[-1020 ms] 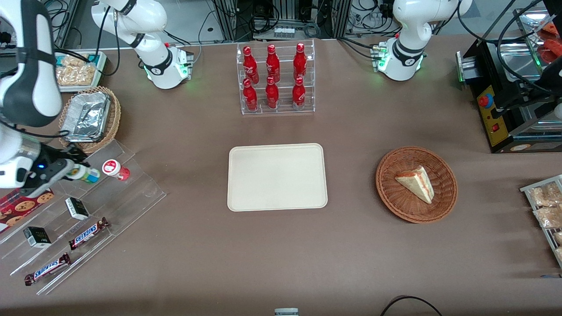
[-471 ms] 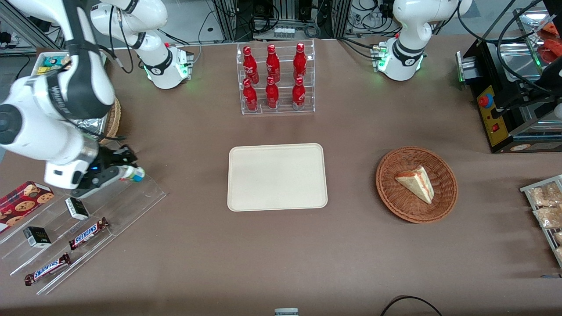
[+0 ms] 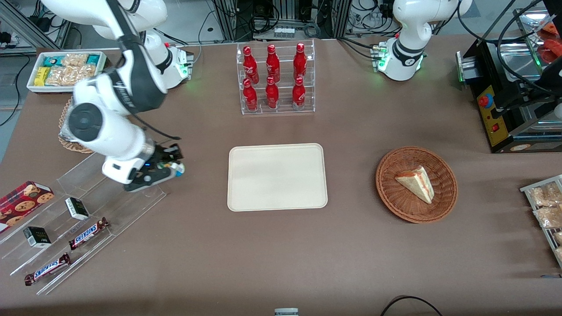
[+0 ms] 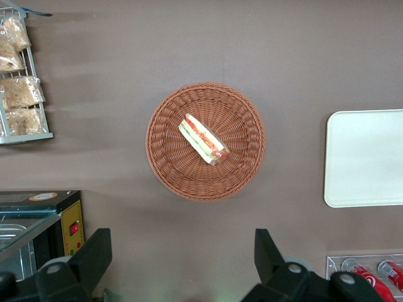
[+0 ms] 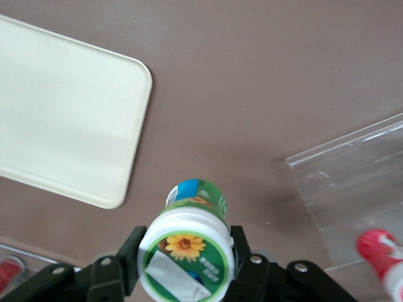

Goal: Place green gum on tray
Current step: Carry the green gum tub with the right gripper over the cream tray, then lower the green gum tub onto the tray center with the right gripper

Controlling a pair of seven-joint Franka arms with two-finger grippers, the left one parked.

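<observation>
Nearest the front camera, Snickers bars (image 3: 88,233) lie on the clear stepped stand (image 3: 83,206) toward the working arm's end. Above that stand's tray-side corner, off the table, the gripper (image 3: 174,167) is clamped on the green gum (image 5: 186,249), fingers (image 5: 129,259) pressing either side of its white lid. The tray (image 3: 277,177) sits bare, well apart toward the table's middle. Farther away stands a rack of red bottles (image 3: 275,78)
</observation>
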